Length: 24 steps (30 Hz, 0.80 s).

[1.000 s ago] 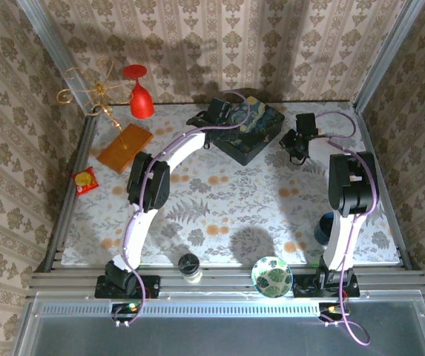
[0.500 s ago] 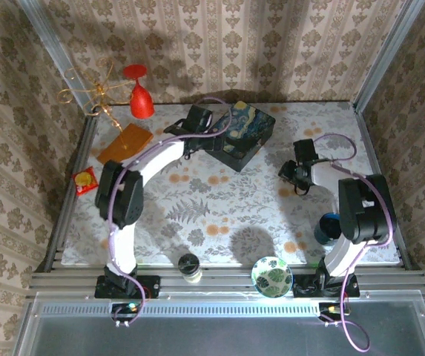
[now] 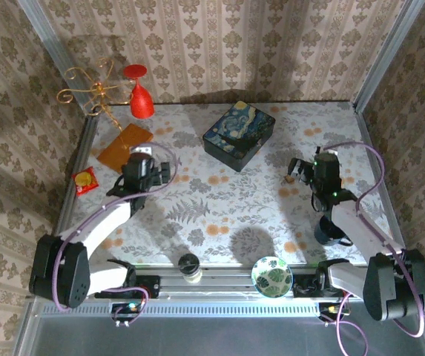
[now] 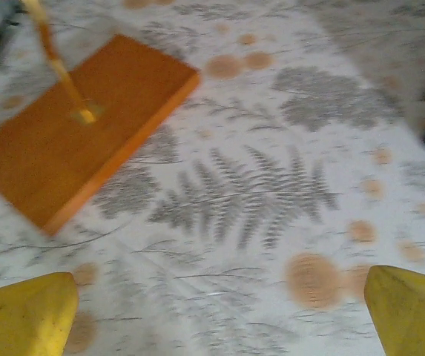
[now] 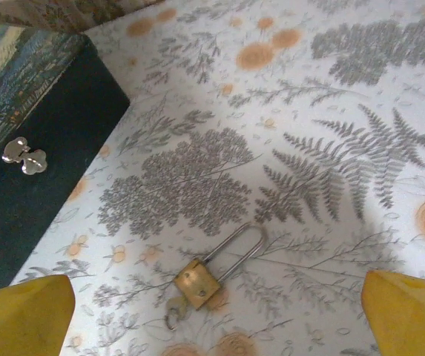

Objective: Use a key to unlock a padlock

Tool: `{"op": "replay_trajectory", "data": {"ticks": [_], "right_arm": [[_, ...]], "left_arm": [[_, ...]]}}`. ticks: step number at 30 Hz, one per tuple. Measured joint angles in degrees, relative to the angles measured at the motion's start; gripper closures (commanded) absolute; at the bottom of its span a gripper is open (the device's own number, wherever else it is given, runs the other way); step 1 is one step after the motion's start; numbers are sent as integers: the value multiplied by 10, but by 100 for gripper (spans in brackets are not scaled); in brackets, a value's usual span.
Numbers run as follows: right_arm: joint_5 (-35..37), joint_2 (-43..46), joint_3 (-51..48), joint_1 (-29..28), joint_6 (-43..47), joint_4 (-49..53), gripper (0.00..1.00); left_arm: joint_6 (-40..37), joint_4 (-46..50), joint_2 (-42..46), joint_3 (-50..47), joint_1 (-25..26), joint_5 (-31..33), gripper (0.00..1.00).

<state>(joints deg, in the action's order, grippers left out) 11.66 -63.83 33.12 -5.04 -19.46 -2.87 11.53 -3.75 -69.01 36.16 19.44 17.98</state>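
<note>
The right gripper (image 5: 213,317) stands wide open and holds nothing. Its yellow fingertips (image 5: 21,317) sit at the two lower corners of the wrist view, over the table (image 5: 323,111). The padlock (image 5: 196,282) lies flat on the table between the fingertips and just ahead of them, touching neither. It is a little nearer the finger on the box's side. Its shackle (image 5: 236,247) points away from the gripper, slanting off to the far side. The key (image 5: 172,311) pokes out of the padlock's near end, towards the gripper. It is small and dim, and I cannot tell whether the shackle is freed. Farther ahead, off to one side of the gripper, is the box (image 5: 45,148), its clasp turned towards the padlock and apart from it.

The left gripper (image 4: 216,315) is wide open too and empty, over bare table. The board (image 4: 71,130) lies ahead of it and to one side. The padlock is well apart from this gripper, across the table.
</note>
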Motion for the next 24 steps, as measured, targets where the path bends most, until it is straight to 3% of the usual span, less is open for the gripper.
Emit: {"op": "replay_trajectory", "data": {"ticks": [4,9,15,20,24], "right_arm": [[24,8,-71,0,58,-87,0],[37,-3,-106,0,116,-182,0],[39,-26,-135,0,151,-285,0],[37,-35,-163,0,153,-330,0],[25,-52,-172,0,153,-366,0]], "left_arm": [[-45,-119,20,-85,-82,-11,0],[-88,-285,-35,-141,-187,-70,0],[-116,-365,-59,-141,-203,-135,0],[-122,-395,-36,-168,-203,-150,0],[-126,-440,-68,-199,-208,-167,0]]}}
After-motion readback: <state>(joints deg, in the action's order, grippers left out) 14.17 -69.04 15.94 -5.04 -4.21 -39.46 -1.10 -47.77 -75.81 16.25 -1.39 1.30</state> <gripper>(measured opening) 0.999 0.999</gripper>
